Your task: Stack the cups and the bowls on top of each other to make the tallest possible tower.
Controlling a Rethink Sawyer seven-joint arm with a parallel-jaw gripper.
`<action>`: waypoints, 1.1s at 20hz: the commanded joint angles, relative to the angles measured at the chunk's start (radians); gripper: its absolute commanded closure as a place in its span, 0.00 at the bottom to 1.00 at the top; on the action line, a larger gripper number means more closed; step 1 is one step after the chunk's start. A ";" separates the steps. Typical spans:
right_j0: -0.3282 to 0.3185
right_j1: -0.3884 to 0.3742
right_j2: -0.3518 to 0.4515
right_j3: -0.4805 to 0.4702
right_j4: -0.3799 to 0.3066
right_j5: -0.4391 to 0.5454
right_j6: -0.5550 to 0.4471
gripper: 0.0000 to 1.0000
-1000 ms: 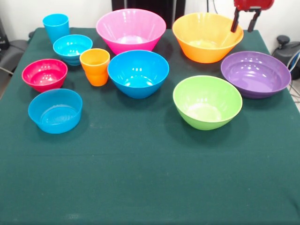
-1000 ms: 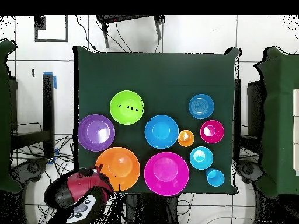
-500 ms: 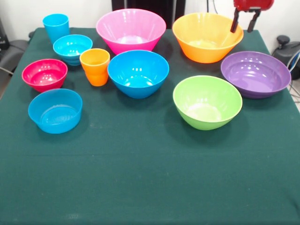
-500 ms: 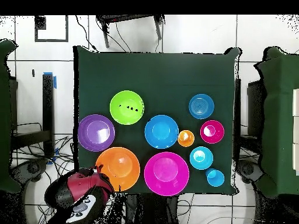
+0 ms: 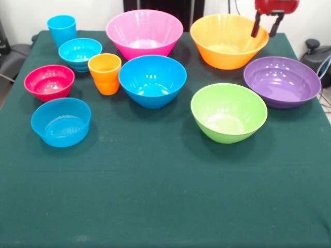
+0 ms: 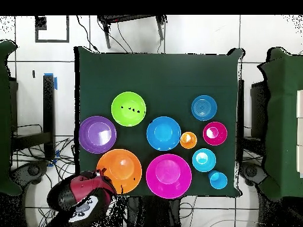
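Front view: red-black robot hand [image 5: 264, 25] released, empty, above rim of large glossy orange plastic bowl [image 5: 227, 41]. All bowls and cups separate on green-clothed bench [image 5: 165, 196]; nothing stacked.

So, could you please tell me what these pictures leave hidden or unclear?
- Front view: the red hand is cut off by the top edge, so the arm above is unseen.
- Front view: the glossy orange plastic bowl has its far rim partly covered by the hand's fingers.
- Overhead view: the hand's fingers are hidden under its red body.
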 commanded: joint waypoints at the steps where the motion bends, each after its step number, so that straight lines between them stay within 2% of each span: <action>1: -0.001 0.050 0.032 -0.061 -0.003 0.009 0.141 0.00; 9: 0.009 0.054 0.031 -0.066 0.005 0.009 0.148 0.00; 10: 0.013 0.055 0.029 -0.068 0.006 0.011 0.148 1.00; 22: 0.025 0.029 0.028 -0.077 0.033 0.074 0.160 1.00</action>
